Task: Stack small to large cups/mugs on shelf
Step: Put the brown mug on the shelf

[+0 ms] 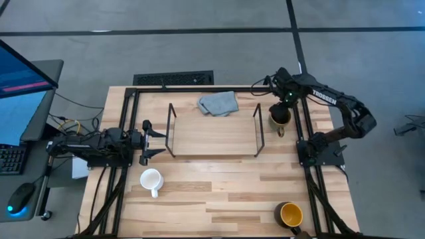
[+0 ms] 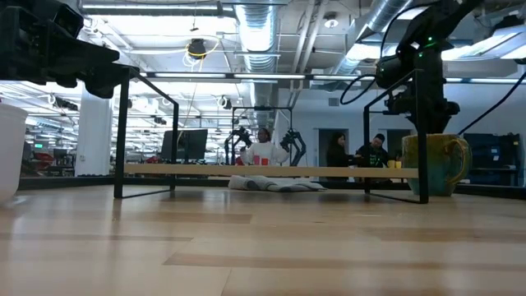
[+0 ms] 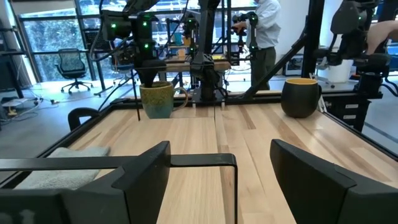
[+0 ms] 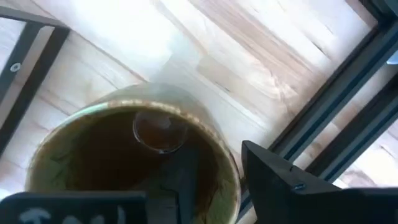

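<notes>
The shelf (image 1: 214, 129), black wire end frames on a light wooden base, stands mid-table. The mottled green and brown mug (image 1: 279, 118) stands on the table just right of it, handle toward the near edge. My right gripper (image 1: 285, 103) is above the mug's far rim, open, with one finger inside the mug and one outside. My left gripper (image 1: 156, 141) is open and empty at the shelf's left end frame (image 3: 205, 160). The white mug (image 1: 151, 179) stands near the left front. The dark mug with the yellow inside (image 1: 290, 214) stands at the right front. My right gripper comes from above, pointing down, astride the mug's far rim (image 4: 227, 165): one finger (image 4: 185, 180) inside, one (image 4: 280, 183) outside. A gap shows between the inner finger and the wall. I cannot tell whether the outer finger touches. The mug stands upright on the table (image 2: 436, 164).
A grey cloth (image 1: 218, 103) lies crumpled behind the shelf at the far side. A black metal frame (image 1: 307, 133) edges the table close to the green and brown mug's right. People stand in the room beyond the table (image 2: 263, 148).
</notes>
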